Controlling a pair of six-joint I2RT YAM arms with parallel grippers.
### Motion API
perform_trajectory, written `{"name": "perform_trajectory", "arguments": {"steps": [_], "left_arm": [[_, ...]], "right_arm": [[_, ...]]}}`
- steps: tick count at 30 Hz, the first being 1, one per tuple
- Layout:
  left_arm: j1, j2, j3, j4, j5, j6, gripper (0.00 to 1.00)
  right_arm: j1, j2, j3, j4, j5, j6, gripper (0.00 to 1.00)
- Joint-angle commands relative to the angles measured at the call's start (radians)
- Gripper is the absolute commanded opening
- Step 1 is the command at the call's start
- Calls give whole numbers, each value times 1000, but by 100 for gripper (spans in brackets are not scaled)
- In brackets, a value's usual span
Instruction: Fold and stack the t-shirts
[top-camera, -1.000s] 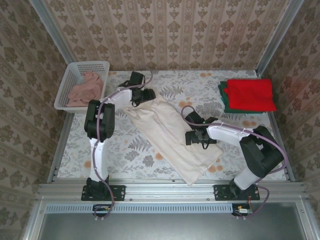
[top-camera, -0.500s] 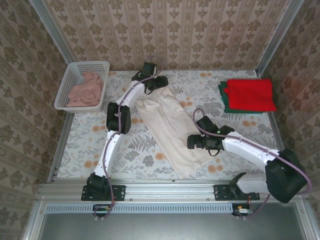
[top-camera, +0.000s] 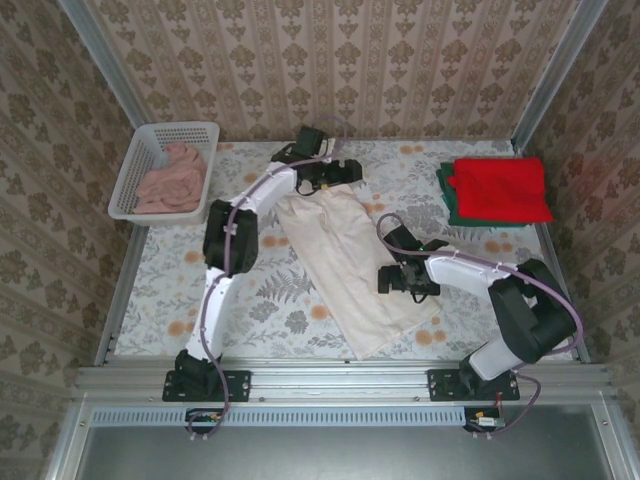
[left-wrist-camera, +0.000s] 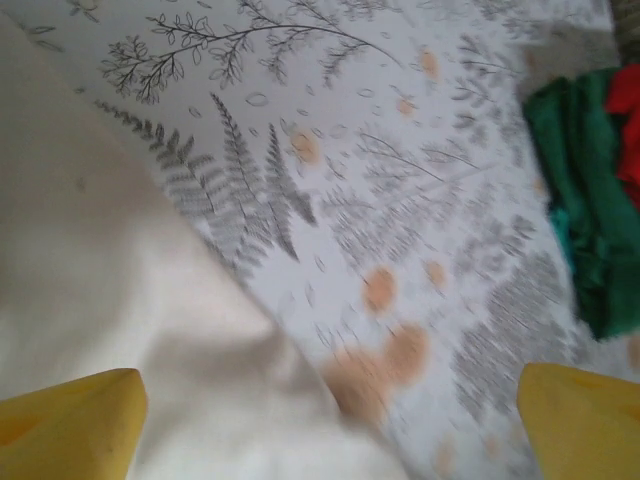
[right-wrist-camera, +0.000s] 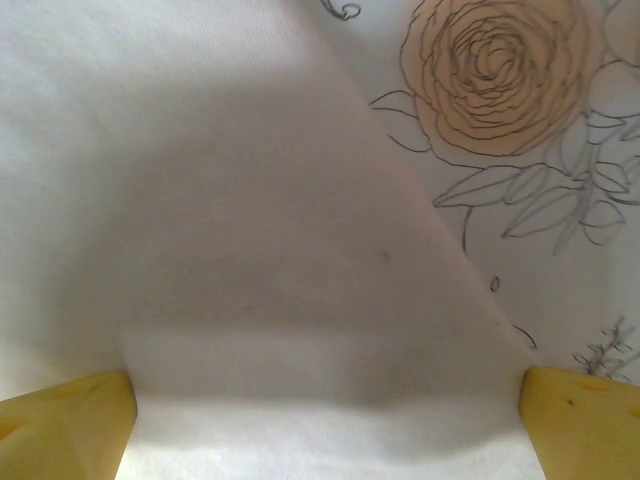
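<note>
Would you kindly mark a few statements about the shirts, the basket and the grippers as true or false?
1. The red shirt lies on top of the green shirt. True.
2. The basket is empty. False: a pinkish cloth lies in it.
3. The cream shirt sits on the stack with the other two. False: it lies apart from them, folded into a long strip in the middle of the table.
4. The left gripper and the right gripper are both open. True.
</note>
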Motion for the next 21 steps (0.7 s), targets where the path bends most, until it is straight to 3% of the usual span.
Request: {"name": "perform_trajectory", "arguments": {"steps": [1,6,10,14,16,19,21], "left_arm": [[76,-284,-218,98,-79,30,100],[120,-519,-662,126,-298,-30,100],[182,-505,-846,196,-305,-100,100],[204,-403,-842,271,-217,-117,98],[189,-351,-786,273,-208,-111,90],[175,-267,-696,251,-185,-92,69],[170,-213,-651,259,-157,-93,59]], "right_arm": [[8,29,-9,66,-54,4,99],[109,14,-44,90,-91,101,100],[214,8,-36,42,-60,194,100],[273,-34,-30,-21,-19,244,100],[295,-68,-28,-46,-26,247,100],[301,-143,-34,-100,-15,242,100],[279,-268,-70,-118,0,232,100]]}}
